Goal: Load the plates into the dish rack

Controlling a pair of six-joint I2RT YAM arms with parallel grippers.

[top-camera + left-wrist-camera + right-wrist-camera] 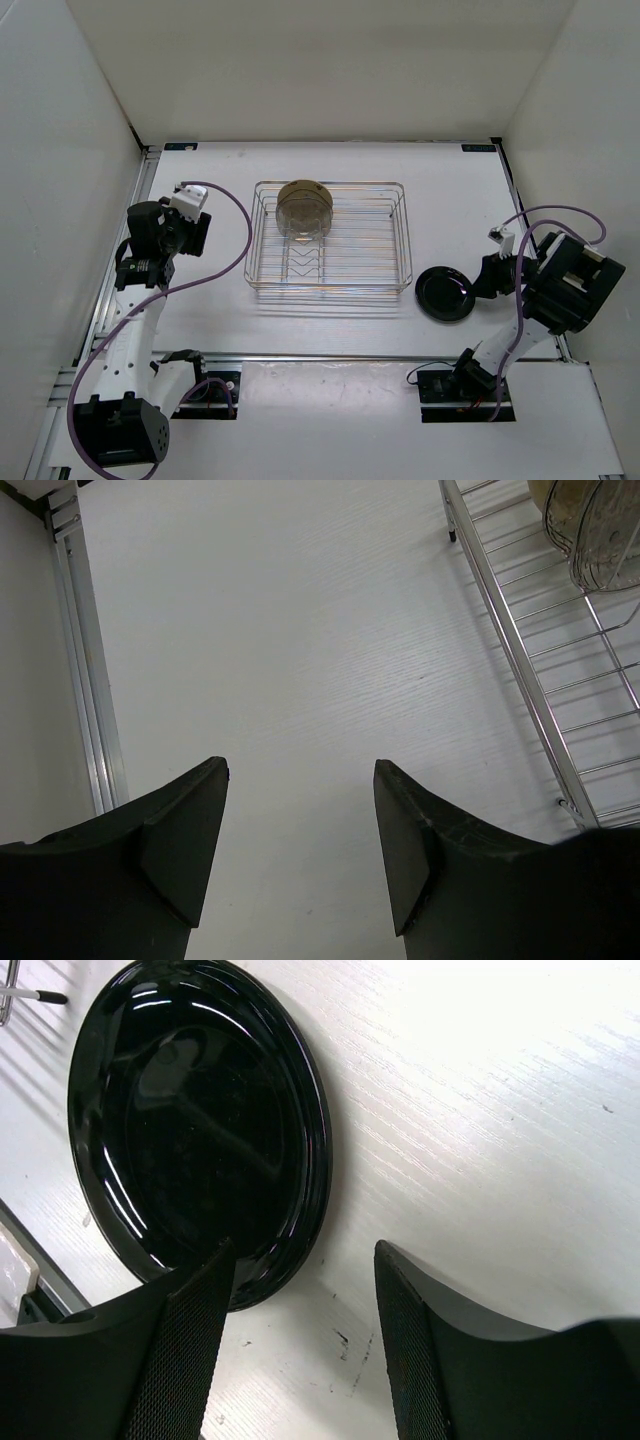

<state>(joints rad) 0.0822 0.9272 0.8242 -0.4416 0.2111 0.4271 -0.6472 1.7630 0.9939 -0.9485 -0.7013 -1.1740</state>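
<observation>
Rack: the rack point(370, 250) sits mid-table; every place below is told from it.
Loaded: plates point(303, 208) stand on edge in the rack's far-left part. A tan one and a speckled clear one show; I cannot tell if a third stands with them.
Not loaded: the black plate point(446, 293) lies flat on the table point(230, 320), just off the rack's near-right corner.
Right arm: the right gripper point(305, 1260) is right of the rack at the black plate's outer rim, jaws apart, holding nothing. One finger overlaps the rim; contact cannot be told.
Left arm: the left gripper point(300, 775) hangs left of the rack over bare table, jaws apart, empty.
Risk, pickup: the plate is glossy and flat, so a finger may skid off the rim and shove it against the rack.
Risk, carry: a thin rim pinch may let it swing or drop.
Risk, loading: a tilted entry could strike the wires or knock the standing plates.
</observation>
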